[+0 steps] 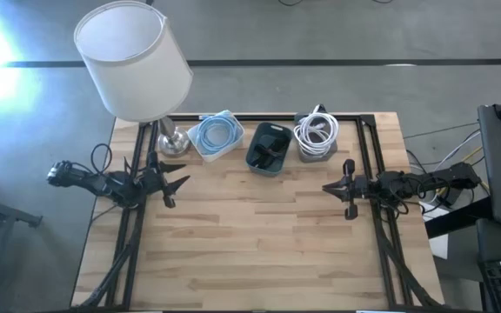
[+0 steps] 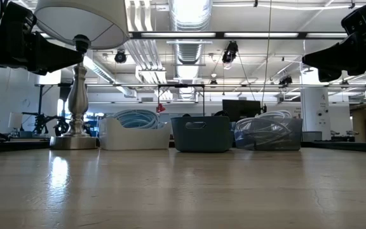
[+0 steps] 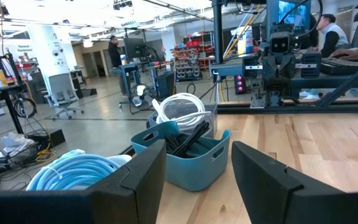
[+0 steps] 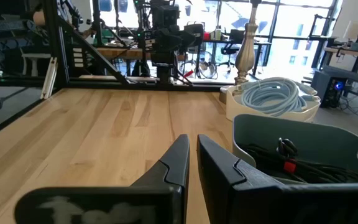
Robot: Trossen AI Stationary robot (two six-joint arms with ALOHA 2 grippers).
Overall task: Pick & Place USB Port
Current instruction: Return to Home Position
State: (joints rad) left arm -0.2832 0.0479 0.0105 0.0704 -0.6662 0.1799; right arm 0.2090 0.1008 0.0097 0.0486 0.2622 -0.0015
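Observation:
Three bins stand in a row at the table's far edge: a white bin [image 1: 217, 136] with a coiled light-blue cable, a dark teal bin [image 1: 268, 148] with black cables, and a clear bin [image 1: 317, 135] with white cables. No separate USB port can be made out. My left gripper [image 1: 179, 183] hovers open over the table's left side, pointing right, with the teal bin [image 3: 188, 163] ahead of it. My right gripper [image 1: 329, 187] hovers shut over the right side, pointing left, with the teal bin [image 4: 303, 155] beside its fingers. Both grippers are empty.
A table lamp with a white shade [image 1: 133, 61] stands on its metal base [image 1: 170, 140] at the far left corner, beside the white bin. Bare wood [image 1: 259, 235] spreads between the arms and toward the near edge. People show at desks in the room beyond.

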